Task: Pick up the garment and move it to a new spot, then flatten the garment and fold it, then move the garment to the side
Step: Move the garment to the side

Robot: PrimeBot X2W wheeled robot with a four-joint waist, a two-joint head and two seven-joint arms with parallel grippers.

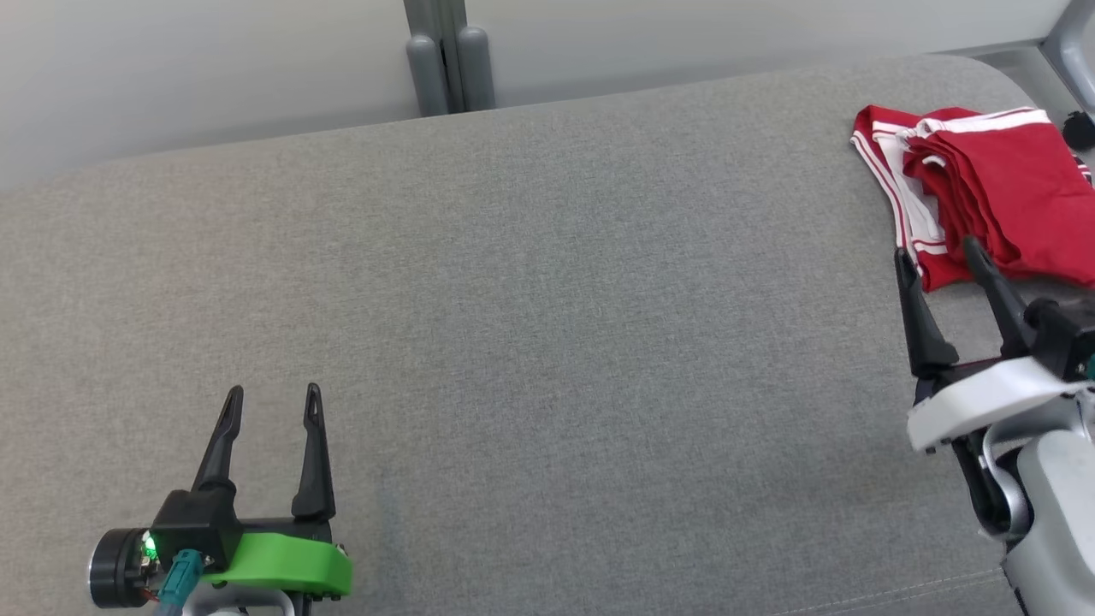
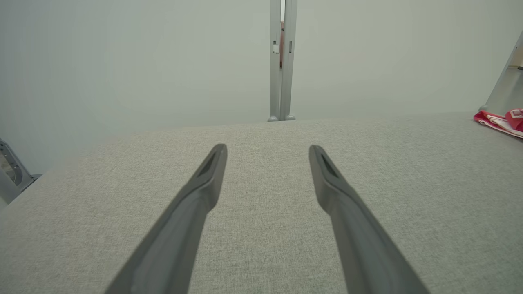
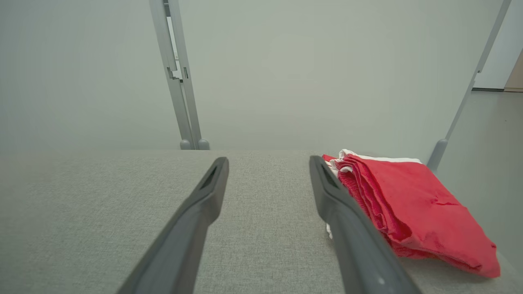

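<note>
The garment (image 1: 992, 188) is red with white stripes and lies folded in a bundle at the far right of the grey padded surface (image 1: 547, 342). My right gripper (image 1: 937, 257) stands open just in front of it, fingertips at the bundle's near edge, nothing between them. In the right wrist view the garment (image 3: 412, 208) lies right of my open right gripper (image 3: 267, 161), beside its right finger. My left gripper (image 1: 274, 395) is open and empty at the lower left, far from the cloth. In the left wrist view my left gripper (image 2: 267, 148) is open and a strip of the garment (image 2: 500, 120) shows at the right edge.
A grey post (image 1: 446, 60) rises behind the surface's far edge against a pale wall. A slanted metal frame leg (image 3: 463, 106) stands at the far right corner beside the garment. A small dark object (image 1: 1080, 128) sits right of the cloth.
</note>
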